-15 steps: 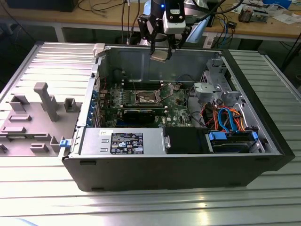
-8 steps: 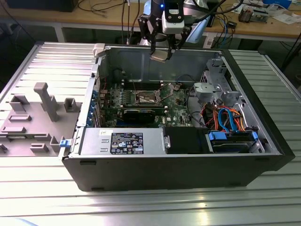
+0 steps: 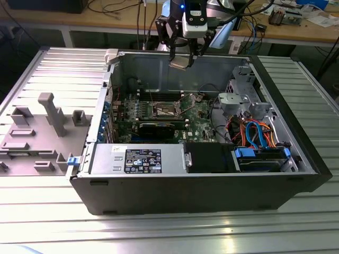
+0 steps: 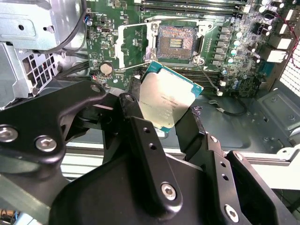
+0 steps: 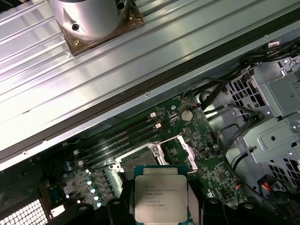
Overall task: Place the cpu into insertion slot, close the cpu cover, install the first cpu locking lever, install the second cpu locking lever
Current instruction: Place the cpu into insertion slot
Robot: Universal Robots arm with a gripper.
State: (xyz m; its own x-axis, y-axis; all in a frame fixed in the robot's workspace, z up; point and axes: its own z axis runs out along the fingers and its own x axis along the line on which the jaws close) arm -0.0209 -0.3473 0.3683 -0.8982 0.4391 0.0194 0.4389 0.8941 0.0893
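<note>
The gripper, fingers clamped on the cpu, hangs above the computer case, the insertion slot at about six o'clock in the exterior view.

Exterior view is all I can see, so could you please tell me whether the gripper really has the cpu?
Observer: Yes. In the second wrist view the cpu is clamped in the gripper, its silver top showing.
Operator: Thank you. Is the slot free to take it?
Observer: In the second wrist view the insertion slot is empty, with its dark centre exposed.
Operator: And the cover, please?
Observer: The cpu cover is swung open beside the slot, not lying over it.
</note>
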